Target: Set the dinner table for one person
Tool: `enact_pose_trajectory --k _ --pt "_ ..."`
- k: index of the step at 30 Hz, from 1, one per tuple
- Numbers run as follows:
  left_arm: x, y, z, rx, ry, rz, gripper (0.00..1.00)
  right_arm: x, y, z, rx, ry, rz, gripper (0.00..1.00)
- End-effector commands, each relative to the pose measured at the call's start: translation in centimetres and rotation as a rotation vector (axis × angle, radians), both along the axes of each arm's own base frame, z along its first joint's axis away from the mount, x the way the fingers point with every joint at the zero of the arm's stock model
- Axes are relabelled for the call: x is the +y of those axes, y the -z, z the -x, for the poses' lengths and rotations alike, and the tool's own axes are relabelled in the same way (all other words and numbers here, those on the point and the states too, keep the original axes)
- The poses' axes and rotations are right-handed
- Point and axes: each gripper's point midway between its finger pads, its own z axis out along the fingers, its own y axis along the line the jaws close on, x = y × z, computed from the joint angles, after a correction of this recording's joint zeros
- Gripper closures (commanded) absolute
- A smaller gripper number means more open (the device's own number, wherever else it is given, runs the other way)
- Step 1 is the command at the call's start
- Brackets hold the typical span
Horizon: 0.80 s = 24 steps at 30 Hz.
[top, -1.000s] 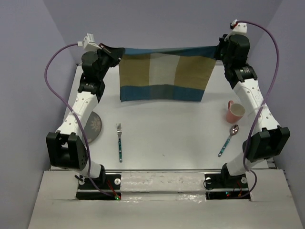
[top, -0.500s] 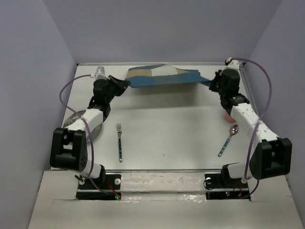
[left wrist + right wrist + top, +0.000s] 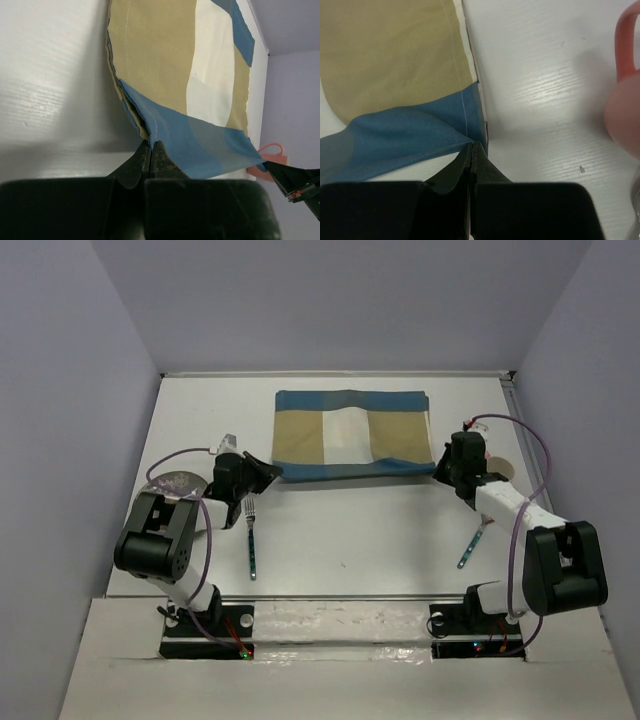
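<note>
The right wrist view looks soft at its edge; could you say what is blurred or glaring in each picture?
Right wrist: the pink mug is blurred, the table shows sheen. Left wrist: the placemat is sharp, throwing a shadow below its edge. Top external: evenly lit and sharp.

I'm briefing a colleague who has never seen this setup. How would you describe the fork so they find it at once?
On the white table, look at the near left, right by the left end effector that pinches a corner of the checked placemat. The fork lies there, tines pointing away. Unlike the slanted spoon at the right, it lies nearly straight and shows prongs.
</note>
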Motion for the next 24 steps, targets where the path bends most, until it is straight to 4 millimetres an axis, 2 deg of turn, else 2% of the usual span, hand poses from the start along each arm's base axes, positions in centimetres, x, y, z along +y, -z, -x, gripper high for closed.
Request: enact_pose_trajectory --k 1,3,5,6,7,8,10,12,15,16,18,19,22,23,24 --pt "0.6 -2.9 0.9 -0.134 -0.017 -0.002 1.00 -0.9 -0.7 1.1 -0.040 0.069 -0.024 1.00" --pt "0.7 -3.6 1.8 -0.157 -0.019 0.002 1.00 -1.1 -1.2 1.7 -0.046 0.080 -0.027 1.00" --pt "0.9 -3.5 3.1 -0.161 -0.015 0.003 1.00 -1.1 -1.2 2.5 -0.044 0.085 -0.035 1.00" --pt "1.1 -2.8 4.0 -0.144 -0.012 -0.001 1.00 -0.9 -1.2 2.8 -0.043 0.077 -0.047 1.00" --pt "1.0 -2.7 4.5 -0.140 -0.005 0.000 1.00 -0.9 -1.9 3.1 -0.063 0.078 -0.055 1.00" --pt "1.1 -2.9 5.0 -0.150 0.000 0.001 1.00 -0.6 -1.6 3.6 -0.057 0.068 -0.071 1.00" --pt "1.3 -2.1 6.2 -0.131 0.003 -0.002 0.95 -0.2 -1.5 4.2 -0.059 0.053 -0.092 1.00" --pt "1.3 -2.3 6.8 -0.144 0.009 -0.006 0.89 0.4 -1.2 5.0 -0.061 0.045 -0.139 1.00" --pt "1.6 -2.0 7.6 -0.140 0.017 -0.023 0.72 1.2 -1.2 5.7 -0.064 0.022 -0.191 0.98" --pt "1.6 -1.9 7.7 -0.138 0.018 -0.025 0.60 1.3 -0.7 6.2 -0.054 0.018 -0.197 0.97" --pt "1.6 -2.2 7.8 -0.149 0.022 -0.031 0.48 1.6 -0.8 6.7 -0.057 0.005 -0.210 0.93" --pt "1.6 -2.6 7.7 -0.159 0.025 -0.034 0.39 1.6 -0.4 7.1 -0.049 0.004 -0.212 0.91" --pt "1.2 -4.2 7.5 -0.193 0.034 -0.013 0.32 1.8 -0.7 7.9 -0.057 -0.013 -0.222 0.71" --pt "1.2 -5.0 7.5 -0.209 0.034 -0.005 0.31 1.8 -0.8 8.1 -0.059 -0.024 -0.217 0.56" --pt "1.2 -5.5 7.5 -0.221 0.034 -0.001 0.31 1.8 -1.0 8.2 -0.062 -0.026 -0.214 0.52"
